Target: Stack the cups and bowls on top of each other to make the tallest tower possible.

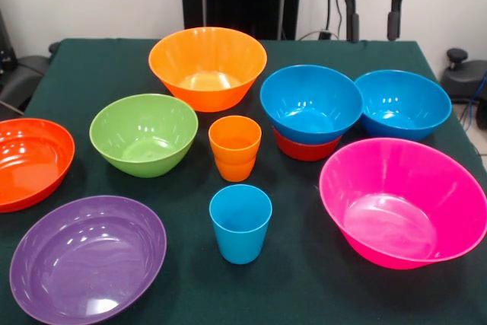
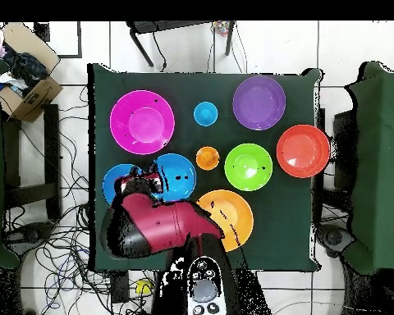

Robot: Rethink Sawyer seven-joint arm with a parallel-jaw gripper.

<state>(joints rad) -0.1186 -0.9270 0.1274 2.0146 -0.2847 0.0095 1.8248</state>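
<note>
Gripper [image 1: 372, 17] hangs high at the back of the table, its 2 black fingers [image 1: 351, 19] spread apart with nothing between them, above where the 2 blue bowls meet. Landmark for everything is the orange cups [image 1: 235, 147] in the middle of the green table [image 1: 304, 279], which look like 2 nested tumblers, the only start of a cup stack. Just in front of them stands the light blue cup [image 1: 241, 223], upright and apart. Behind them sits the orange bowl [image 1: 208, 67]. To their left in the front view is the lime green bowl [image 1: 143, 134], further left the red-orange bowl [image 1: 29, 162], and front-left the purple bowl [image 1: 86, 258]. To their right a blue bowl [image 1: 310, 102] rests on a second red-orange bowl [image 1: 304, 148], a low 2-piece pile; beside it, touching or nearly so, is the other blue bowl [image 1: 403, 103]. Front-right lies the large pink bowl [image 1: 403, 202]. From overhead, the red arm [image 2: 155, 225] reaches over the blue bowls, partly hiding them.
</note>
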